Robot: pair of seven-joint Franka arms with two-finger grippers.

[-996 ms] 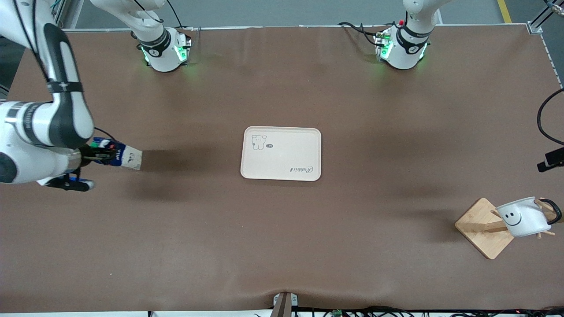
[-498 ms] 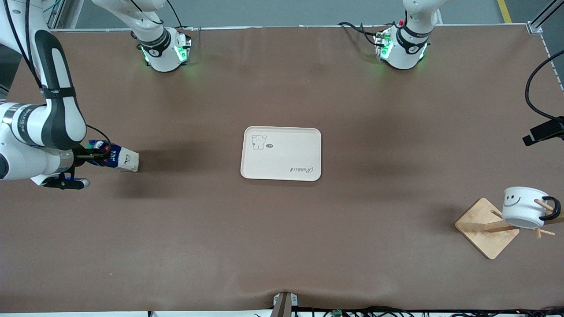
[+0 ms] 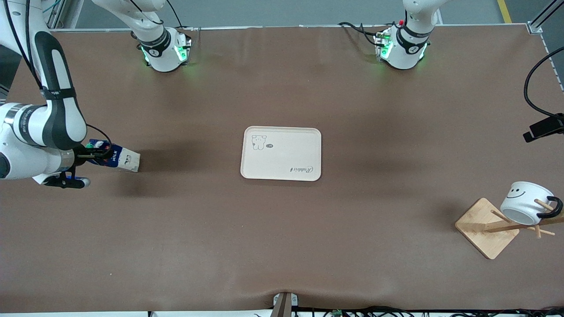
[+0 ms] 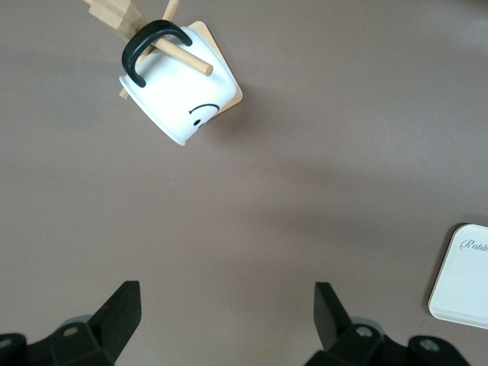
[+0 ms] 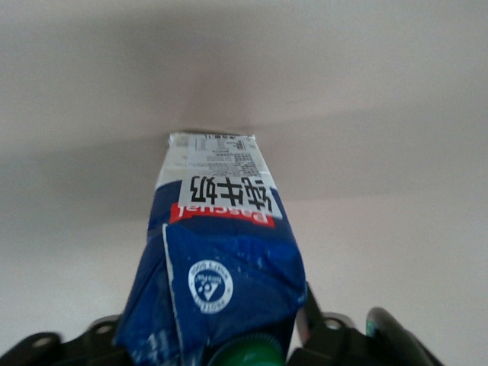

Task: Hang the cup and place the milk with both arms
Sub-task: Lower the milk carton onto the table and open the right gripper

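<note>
The white smiley cup [image 3: 524,207] hangs by its black handle on a peg of the wooden rack [image 3: 480,224] at the left arm's end of the table; it also shows in the left wrist view [image 4: 179,107]. My left gripper [image 4: 229,305] is open and empty, up over the table away from the cup; the front view shows only a black part of it [image 3: 544,127] at the edge. My right gripper [image 3: 94,154] is opening around the top of the blue milk carton [image 3: 116,158], which is tipped on its side just over the table at the right arm's end. The carton [image 5: 217,244] fills the right wrist view.
A cream tray [image 3: 282,153] with a cartoon print lies at the middle of the brown table; its corner shows in the left wrist view [image 4: 465,282]. The two green-lit arm bases stand along the table's edge farthest from the front camera.
The left gripper has drawn up and away from the cup, which swung and now hangs tilted on the peg. The right gripper shifted slightly with the milk carton.
</note>
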